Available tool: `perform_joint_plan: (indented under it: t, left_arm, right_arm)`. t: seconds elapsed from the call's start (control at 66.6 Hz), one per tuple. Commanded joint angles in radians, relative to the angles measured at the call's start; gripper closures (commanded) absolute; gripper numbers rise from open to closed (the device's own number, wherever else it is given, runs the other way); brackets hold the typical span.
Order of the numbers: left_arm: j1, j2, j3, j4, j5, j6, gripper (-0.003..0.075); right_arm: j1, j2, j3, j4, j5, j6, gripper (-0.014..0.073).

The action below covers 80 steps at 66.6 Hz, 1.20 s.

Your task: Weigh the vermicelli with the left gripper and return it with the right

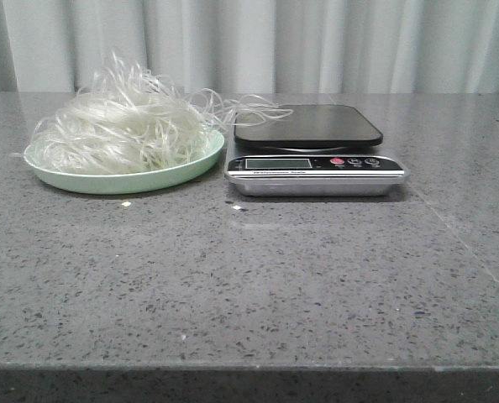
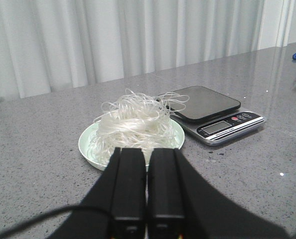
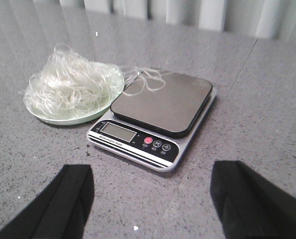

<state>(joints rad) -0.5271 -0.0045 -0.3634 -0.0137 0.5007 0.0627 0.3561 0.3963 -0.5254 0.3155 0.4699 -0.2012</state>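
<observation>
One grey speckled table (image 1: 258, 277) fills the lower three quarters of the front view, with one pale pleated curtain (image 1: 258, 42) across the top of the frame.

One kitchen scale (image 1: 315, 151) sits right of centre in the front view, its dark square platform (image 1: 308, 126) bare apart from a few stray strands lying over its left edge. Its front strip carries one blank display (image 1: 276, 163) and one red button (image 1: 337, 162), with two darker buttons beside that.

One mint-green plate (image 1: 123, 178) stands in the left-centre of the front view, just beside the scale. The vermicelli (image 1: 119, 126), a single fluffy white tangle, is heaped on this plate, with loose loops trailing right toward the platform.

One small pale crumb (image 1: 126, 203) lies on the table just below the plate.

Two grippers show, each only in its own wrist view. The left gripper (image 2: 147, 174), at the bottom centre of the left wrist view, has its two black fingers (image 2: 128, 184) pressed nearly together with nothing between them, short of the plate. The right gripper (image 3: 153, 199) has its fingers (image 3: 68, 199) spread wide in the bottom corners of the right wrist view, holding nothing, with the scale seen between them.
</observation>
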Motion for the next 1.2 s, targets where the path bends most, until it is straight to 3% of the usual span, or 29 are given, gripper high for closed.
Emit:
perform_joint_plan:
  t: [0.0,0.09,0.165,0.24,0.346,0.436,1.082,1.187]
  left_arm:
    - [0.000,0.002,-0.022,-0.003,-0.081,-0.010,0.0594]
    - [0.000,0.002,-0.022,-0.003,-0.081,-0.010,0.0594]
    - [0.000,0.002,-0.022,-0.003,-0.081,-0.010,0.0594]
    - [0.000,0.002,-0.022,-0.003,-0.081,-0.010,0.0594]
    - [0.000,0.002,-0.022,-0.003,-0.081,-0.010,0.0594]
    - [0.000,0.002,-0.022,-0.003,-0.081,-0.010,0.0594]
    - [0.000,0.002,-0.022,-0.003,-0.081,-0.010,0.0594]
    - [0.013,0.002,0.008,0.062,-0.065,-0.003,0.0594]
  right_arm:
    - [-0.006,-0.145,0.080,-0.005,-0.114,-0.009,0.0006]
    - [-0.006,-0.273,0.162,-0.006,-0.141,-0.009,0.0010]
    - [-0.006,-0.348,0.208,-0.006,-0.169,-0.009,0.0072]
    - [-0.006,-0.385,0.228,-0.006,-0.190,-0.009,0.0207]
    - [-0.006,-0.399,0.237,-0.005,-0.189,-0.009,0.0476]
    - [-0.006,-0.398,0.237,-0.005,-0.162,-0.009,0.0421]
    - [-0.006,-0.398,0.237,-0.005,-0.152,-0.009,0.0427]
    - [-0.006,-0.398,0.237,-0.005,-0.152,-0.009,0.0427]
